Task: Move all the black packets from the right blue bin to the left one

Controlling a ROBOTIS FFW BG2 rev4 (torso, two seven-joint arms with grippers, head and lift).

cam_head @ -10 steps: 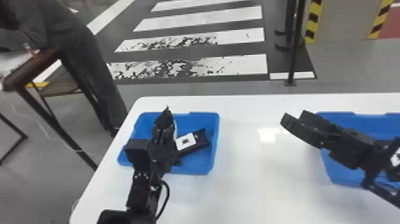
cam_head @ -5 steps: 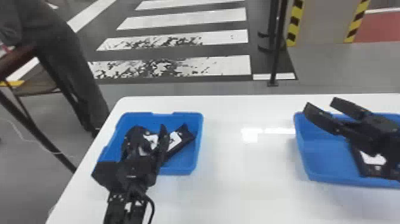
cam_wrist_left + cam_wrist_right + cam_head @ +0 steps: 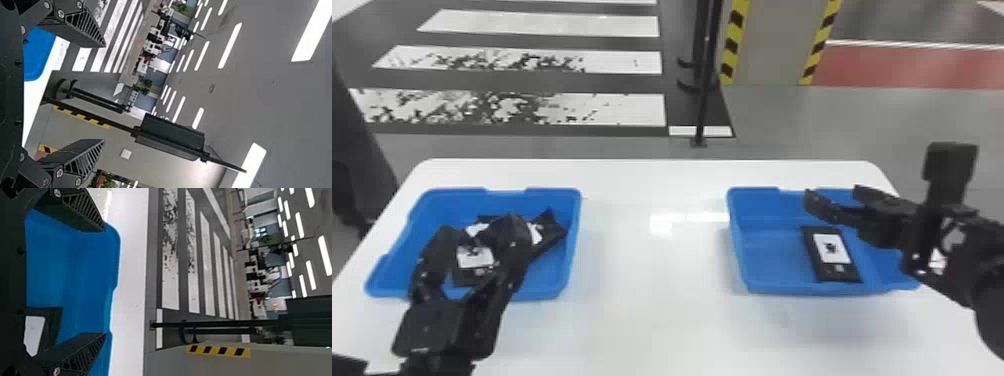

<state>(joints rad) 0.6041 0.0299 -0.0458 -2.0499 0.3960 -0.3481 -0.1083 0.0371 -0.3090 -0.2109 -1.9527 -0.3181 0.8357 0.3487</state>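
Observation:
In the head view my left gripper (image 3: 482, 231) stands open over the left blue bin (image 3: 571, 250). Overlapping black packets lie in that bin: one (image 3: 463, 276) shows between and below the fingers, another (image 3: 552, 231) rests by the right wall. My right gripper (image 3: 833, 194), open with nothing between its fingers, hangs above the right blue bin (image 3: 742, 240). One black packet (image 3: 853, 272) with a white label lies there, nearer than the fingertips. The left wrist view shows the left gripper (image 3: 104, 93) spread apart. Seen from the right wrist, the right gripper (image 3: 105, 282) has the packet (image 3: 53, 321) near its base.
Both bins stand on a white table (image 3: 652, 300) with a broad gap between them. Beyond its far edge are a black pole (image 3: 703, 100) and a pillar (image 3: 767, 45) with yellow-black stripes.
The head view has turned to the right. My left gripper's fingers stand wider apart, with a packet visible between and below them. My right gripper has moved right, from the bin's left side to over its inside.

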